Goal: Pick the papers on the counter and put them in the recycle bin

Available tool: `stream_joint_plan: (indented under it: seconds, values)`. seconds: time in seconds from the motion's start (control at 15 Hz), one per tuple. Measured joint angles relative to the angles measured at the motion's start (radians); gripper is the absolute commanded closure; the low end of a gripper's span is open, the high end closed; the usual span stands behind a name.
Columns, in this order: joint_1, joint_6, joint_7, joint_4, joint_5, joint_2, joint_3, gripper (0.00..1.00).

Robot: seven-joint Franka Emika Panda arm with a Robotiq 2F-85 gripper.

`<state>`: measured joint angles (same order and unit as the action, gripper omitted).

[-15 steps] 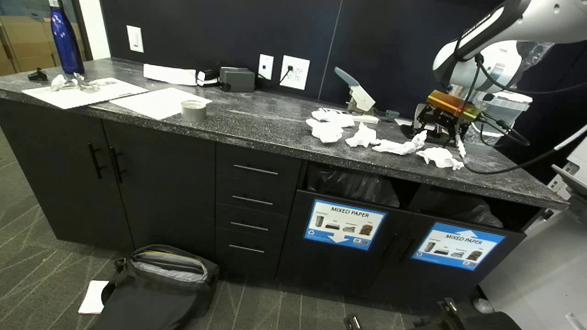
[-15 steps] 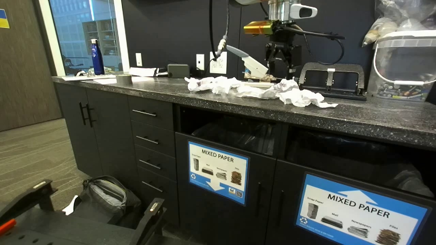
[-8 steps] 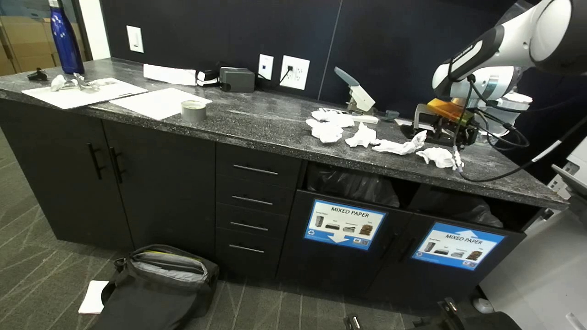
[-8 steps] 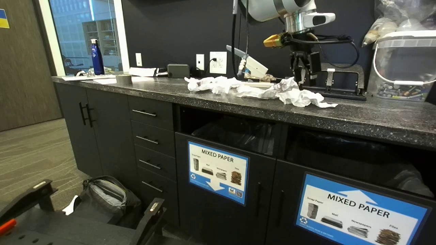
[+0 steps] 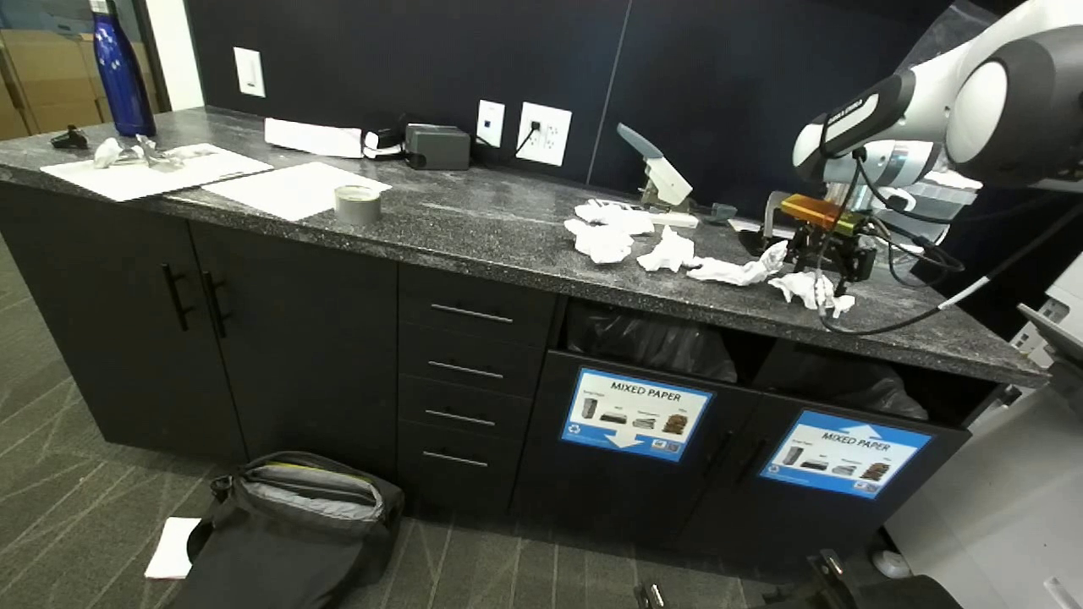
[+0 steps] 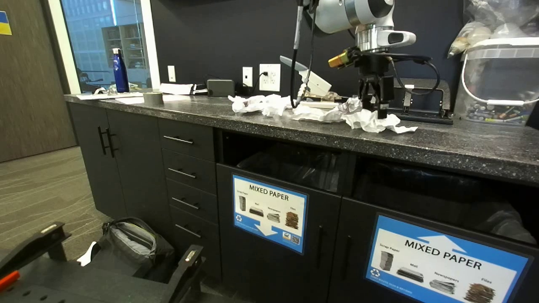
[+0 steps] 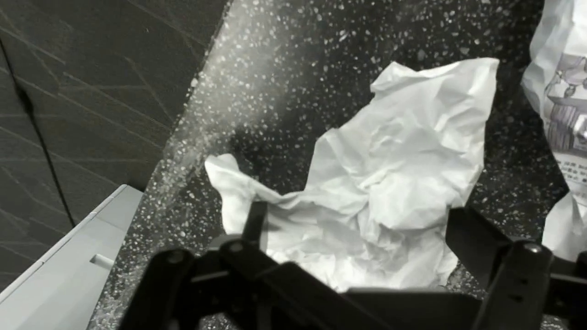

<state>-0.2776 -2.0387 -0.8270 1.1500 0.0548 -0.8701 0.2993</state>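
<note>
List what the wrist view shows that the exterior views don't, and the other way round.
Only the wrist view: a printed picture and small characters, too blurry to read, on the neighbouring scrap at its right edge.
Only the exterior views, both of them: the blue bottle, the stapler, the bag and the MIXED PAPER signs.
Shared by all: the speckled counter, the open tool and the crumpled scrap nearest it.

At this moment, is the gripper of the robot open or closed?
The gripper is open: in the wrist view its fingers stand wide apart, with crumpled white paper visible between them.
</note>
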Motion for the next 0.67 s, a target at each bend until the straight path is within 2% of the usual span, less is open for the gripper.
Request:
stream_joint_plan:
  seconds: [0.07,0.13,0.2,0.27,0.67]
  values:
    - [-0.012,0.010,0.000,-0.024,0.002,-0.016,-0.006,0.00]
    - [-0.024,0.014,0.002,-0.045,0.002,-0.031,-0.012,0.25]
    - [-0.035,0.020,0.007,-0.066,0.002,-0.046,-0.016,0.26]
    - [-0.044,0.025,0.012,-0.085,0.002,-0.061,-0.019,0.32]
    - [-0.071,0.055,0.059,-0.184,0.002,-0.128,-0.035,0.80]
